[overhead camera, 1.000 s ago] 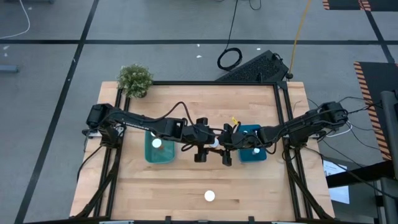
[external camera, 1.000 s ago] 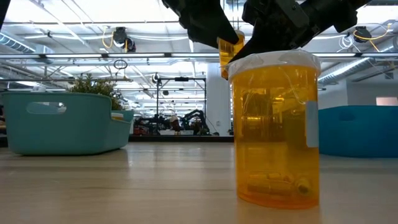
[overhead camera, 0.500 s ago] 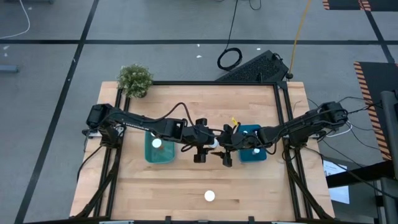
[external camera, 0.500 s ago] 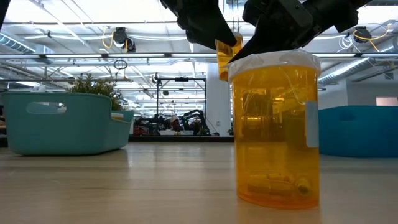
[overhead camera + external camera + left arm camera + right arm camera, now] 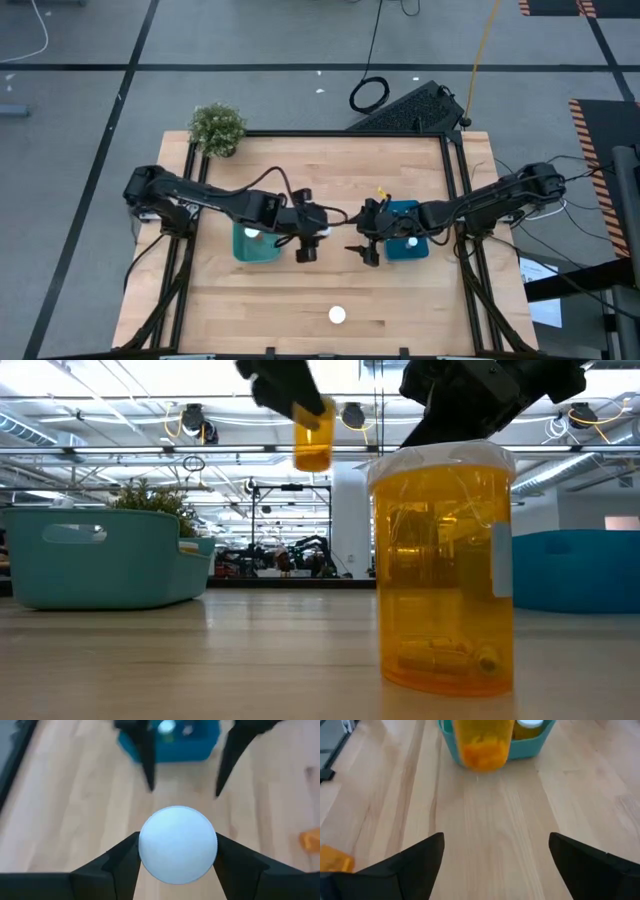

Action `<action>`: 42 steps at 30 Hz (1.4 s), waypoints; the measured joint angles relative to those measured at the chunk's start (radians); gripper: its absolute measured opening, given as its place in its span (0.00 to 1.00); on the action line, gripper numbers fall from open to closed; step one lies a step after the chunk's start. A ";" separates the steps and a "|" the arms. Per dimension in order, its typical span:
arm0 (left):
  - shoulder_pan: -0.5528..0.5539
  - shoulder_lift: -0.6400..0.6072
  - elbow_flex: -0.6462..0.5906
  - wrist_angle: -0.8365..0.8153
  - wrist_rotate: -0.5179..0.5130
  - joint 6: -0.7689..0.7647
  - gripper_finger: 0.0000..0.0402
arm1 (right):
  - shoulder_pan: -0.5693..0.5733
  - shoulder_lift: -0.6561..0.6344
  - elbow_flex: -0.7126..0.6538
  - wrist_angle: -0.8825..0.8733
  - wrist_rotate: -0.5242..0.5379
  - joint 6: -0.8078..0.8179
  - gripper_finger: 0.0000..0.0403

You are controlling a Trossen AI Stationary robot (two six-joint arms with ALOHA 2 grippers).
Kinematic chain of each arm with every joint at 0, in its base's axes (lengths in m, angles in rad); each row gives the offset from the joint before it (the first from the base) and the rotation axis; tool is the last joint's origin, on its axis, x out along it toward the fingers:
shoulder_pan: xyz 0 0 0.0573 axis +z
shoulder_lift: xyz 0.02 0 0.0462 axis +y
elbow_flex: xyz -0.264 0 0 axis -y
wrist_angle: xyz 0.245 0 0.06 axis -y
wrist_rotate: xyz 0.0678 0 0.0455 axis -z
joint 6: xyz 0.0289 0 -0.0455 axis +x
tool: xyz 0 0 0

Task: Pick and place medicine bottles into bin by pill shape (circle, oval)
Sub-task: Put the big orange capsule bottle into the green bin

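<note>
Now, nearest me, a big amber bottle point(image 5: 441, 565) stands on the wood table point(image 5: 300, 300). My left gripper point(image 5: 306, 238) has pulled back toward the teal bin point(image 5: 240, 247) since a second ago — clamped on a white-capped amber bottle point(image 5: 177, 844). The right gripper point(image 5: 362, 247) hangs spread wide and empty beside the blue bin point(image 5: 418, 249).

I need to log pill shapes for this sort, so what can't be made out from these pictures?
- Pill shape in the held bottle: left wrist view shows only its cap between the left gripper jaws; the right wrist view is blurred.
- Contents of the teal bin: low view, wall hides them.
- Standing bottle: high view, too small, cap only.
</note>
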 joint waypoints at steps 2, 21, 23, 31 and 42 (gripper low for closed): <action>-0.016 -0.029 0.000 -0.050 -0.047 -0.036 0.56 | 0.002 -0.001 0.001 0.001 0.000 0.000 0.88; -0.207 -0.123 -0.011 -0.472 -0.311 -0.397 0.56 | 0.011 0.000 0.001 -0.015 0.000 -0.007 0.87; -0.220 -0.123 -0.034 -0.474 -0.330 -0.429 0.56 | 0.011 0.000 0.001 -0.015 0.000 -0.007 0.87; -0.230 -0.159 -0.195 -0.442 -0.343 -0.577 0.56 | 0.011 0.000 0.001 -0.013 0.000 -0.007 0.87; -0.205 -0.199 -0.405 -0.305 -0.337 -0.819 0.56 | 0.011 0.000 0.001 -0.004 -0.001 -0.006 0.87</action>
